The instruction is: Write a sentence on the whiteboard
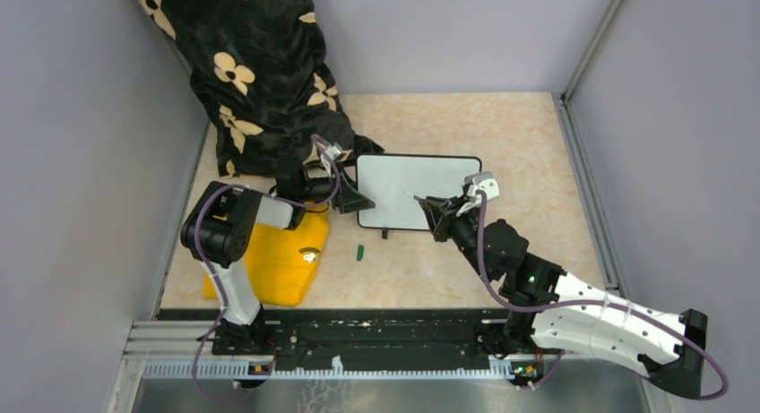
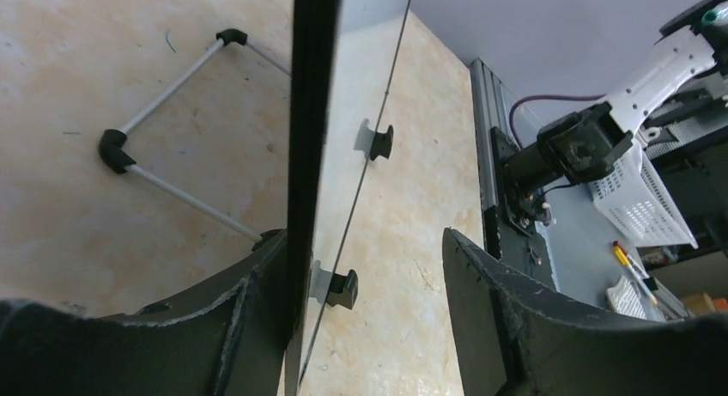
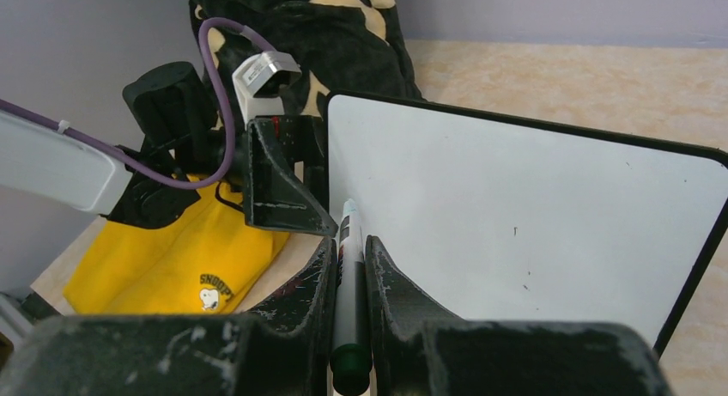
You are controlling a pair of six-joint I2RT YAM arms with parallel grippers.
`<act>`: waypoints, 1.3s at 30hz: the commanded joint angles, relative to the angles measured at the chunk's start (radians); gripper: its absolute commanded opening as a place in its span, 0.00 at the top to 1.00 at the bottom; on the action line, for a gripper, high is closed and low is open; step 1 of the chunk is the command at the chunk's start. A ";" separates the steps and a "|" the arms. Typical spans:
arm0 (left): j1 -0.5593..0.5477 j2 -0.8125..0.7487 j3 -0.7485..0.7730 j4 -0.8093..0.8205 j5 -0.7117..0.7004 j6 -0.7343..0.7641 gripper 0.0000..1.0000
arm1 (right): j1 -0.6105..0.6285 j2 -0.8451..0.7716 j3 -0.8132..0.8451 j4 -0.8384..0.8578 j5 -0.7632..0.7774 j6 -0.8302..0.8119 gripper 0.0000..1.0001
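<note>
The whiteboard stands upright mid-table on its little black feet. No sentence shows on it: its face is blank white but for a few tiny specks. My left gripper is open and straddles the board's left edge. One finger lies against the black frame; the other stands well off the face. My right gripper is shut on a green-ended marker, whose tip is in the air, still well in front of the board's face.
A green cap lies on the table in front of the board. A yellow cloth lies at the left, and a black flowered blanket is heaped at the back left. Grey walls close in three sides.
</note>
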 commanded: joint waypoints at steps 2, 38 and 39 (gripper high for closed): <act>-0.019 -0.056 -0.009 -0.159 -0.002 0.178 0.35 | 0.006 -0.004 0.029 0.061 -0.022 0.007 1.00; 0.061 0.026 -0.121 0.297 -0.021 -0.108 0.57 | 0.033 0.367 0.110 0.349 0.152 -0.042 1.00; 0.060 0.020 -0.128 0.276 -0.023 -0.094 0.59 | 0.033 0.373 0.110 0.356 0.147 -0.044 1.00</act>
